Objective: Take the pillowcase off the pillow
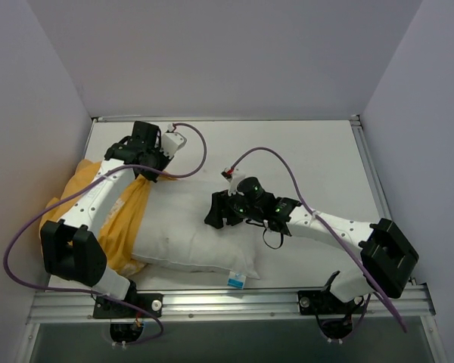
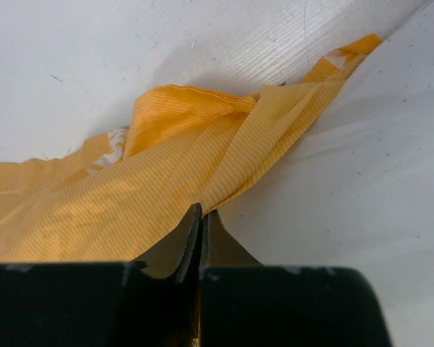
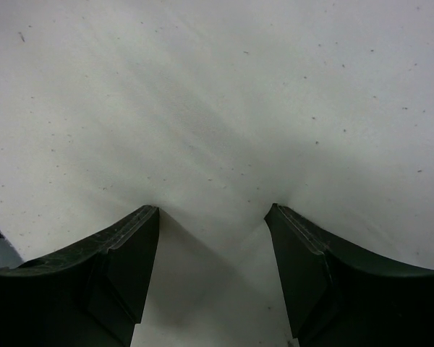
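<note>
The white pillow (image 1: 189, 231) lies across the table's near middle, its blue-and-white tag (image 1: 236, 281) at the near edge. The orange-yellow pillowcase (image 1: 129, 219) is bunched around the pillow's left end and under my left arm; it also shows in the left wrist view (image 2: 152, 173). My left gripper (image 1: 146, 172) is shut on a fold of the pillowcase, fingertips together (image 2: 202, 215). My right gripper (image 1: 221, 215) is open, its fingertips pressed into the pillow's white top (image 3: 217, 144); midpoint between them (image 3: 213, 217).
The white table (image 1: 287, 151) extends behind and to the right of the pillow. Grey walls enclose the left, back and right. An aluminium rail (image 1: 234, 302) runs along the near edge by the arm bases.
</note>
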Motion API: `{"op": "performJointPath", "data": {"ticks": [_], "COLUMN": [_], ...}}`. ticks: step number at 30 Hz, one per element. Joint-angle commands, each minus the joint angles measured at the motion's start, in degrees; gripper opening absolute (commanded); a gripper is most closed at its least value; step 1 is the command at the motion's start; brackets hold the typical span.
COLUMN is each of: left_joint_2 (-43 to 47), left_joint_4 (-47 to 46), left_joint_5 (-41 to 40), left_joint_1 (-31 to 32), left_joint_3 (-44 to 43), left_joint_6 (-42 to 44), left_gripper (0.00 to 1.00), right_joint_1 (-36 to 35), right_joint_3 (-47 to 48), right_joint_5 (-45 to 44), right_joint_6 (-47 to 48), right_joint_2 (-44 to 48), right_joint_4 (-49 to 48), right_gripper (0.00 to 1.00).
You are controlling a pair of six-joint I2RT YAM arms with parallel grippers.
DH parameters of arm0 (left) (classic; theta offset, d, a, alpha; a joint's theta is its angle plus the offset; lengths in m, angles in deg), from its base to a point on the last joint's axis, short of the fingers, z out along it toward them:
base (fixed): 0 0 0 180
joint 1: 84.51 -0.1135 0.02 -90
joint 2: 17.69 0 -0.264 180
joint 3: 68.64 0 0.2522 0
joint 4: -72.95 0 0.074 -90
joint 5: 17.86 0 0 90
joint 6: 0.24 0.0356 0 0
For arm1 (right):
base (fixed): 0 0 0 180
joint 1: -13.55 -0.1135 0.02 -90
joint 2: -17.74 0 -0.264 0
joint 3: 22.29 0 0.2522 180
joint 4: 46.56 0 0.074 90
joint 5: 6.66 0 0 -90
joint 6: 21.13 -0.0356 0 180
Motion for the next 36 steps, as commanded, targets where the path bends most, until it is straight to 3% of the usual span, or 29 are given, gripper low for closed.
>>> {"op": "performJointPath", "data": {"ticks": [1, 4, 5, 6, 15, 22, 27, 31, 36], "left_joint_2": [2.22, 8.01, 9.33, 11.78, 21.46, 22.97, 22.88, 23.14, 23.06], "left_joint_4": [-4.88, -6.98, -7.16, -6.82, -2.16, 0.74, 0.92, 1.10, 1.71], "left_joint_5": [0.57, 5.05, 5.68, 6.38, 8.68, 11.74, 12.98, 14.65, 15.18], "left_joint_1": [-0.60, -0.34, -0.17, -0.17, -0.25, -1.31, -2.01, -2.01, -2.19], "left_joint_3": [0.64, 1.61, 1.35, 0.21, -2.26, -7.27, -7.89, -7.97, -9.64], "left_joint_6": [-0.03, -0.82, -1.26, -1.61, -3.99, -7.76, -8.82, -9.17, -9.79], "left_gripper": [0.02, 0.02, 0.02, 0.02, 0.02, 0.02, 0.02, 0.02, 0.02], "right_joint_1": [0.41, 0.41, 0.76, 0.93, 4.10, 4.01, 1.82, 0.06, 0.23], "right_joint_3": [0.48, 9.25, 14.50, 17.08, 40.81, 45.56, 48.21, 48.65, 56.81], "right_joint_5": [-1.35, -4.60, -5.22, -5.23, 2.15, 14.37, 15.42, 10.44, 9.19], "right_joint_6": [4.02, 11.13, 14.72, 16.32, 28.81, 31.25, 35.75, 37.51, 38.39], "right_joint_2": [-0.99, -1.08, -1.52, -1.78, -14.69, -19.97, -24.72, -27.62, -29.91], "right_joint_4": [10.59, 19.54, 22.70, 23.69, 25.11, 15.44, 14.38, 13.77, 15.26], "right_gripper": [0.64, 0.77, 0.98, 1.00, 1.00, 1.00, 1.00, 1.00, 1.00]}}
